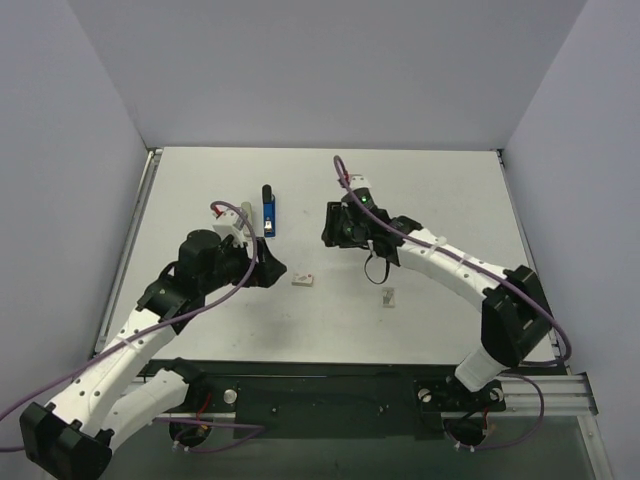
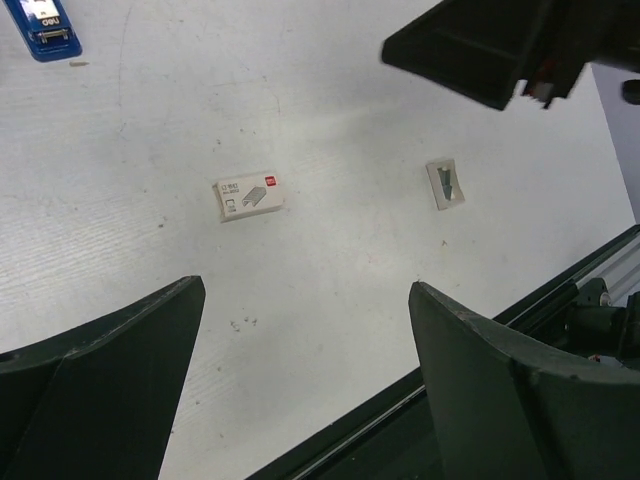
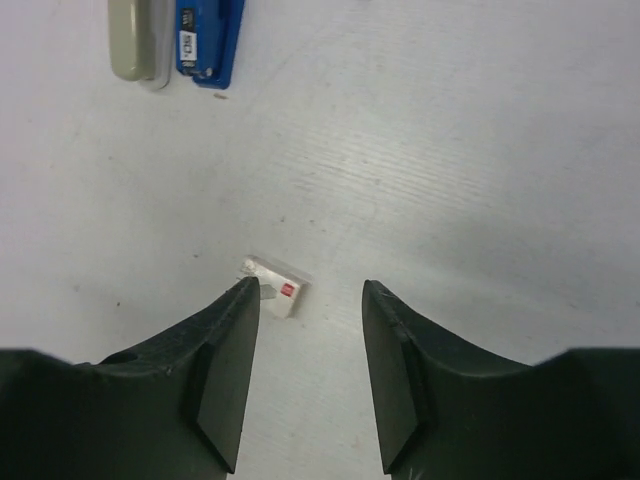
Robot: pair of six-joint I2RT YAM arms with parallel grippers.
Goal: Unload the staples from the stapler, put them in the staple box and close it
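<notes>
One blue stapler (image 1: 268, 212) flat left of centre, just beside one grey bar (image 3: 135, 40). Nearer: one small box (image 2: 248, 195), one pale slip (image 2: 450, 200) bearing staples (image 2: 446, 180). Left pincer (image 2: 305, 290) spread wide, right pincer (image 3: 310, 290) partly parted, both empty. Bare table (image 1: 430, 190) around, edges far.

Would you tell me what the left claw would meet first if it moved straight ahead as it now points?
Most likely the small white box lying on the table, roughly centred ahead of the open left claw; depth is hard to judge.
</notes>
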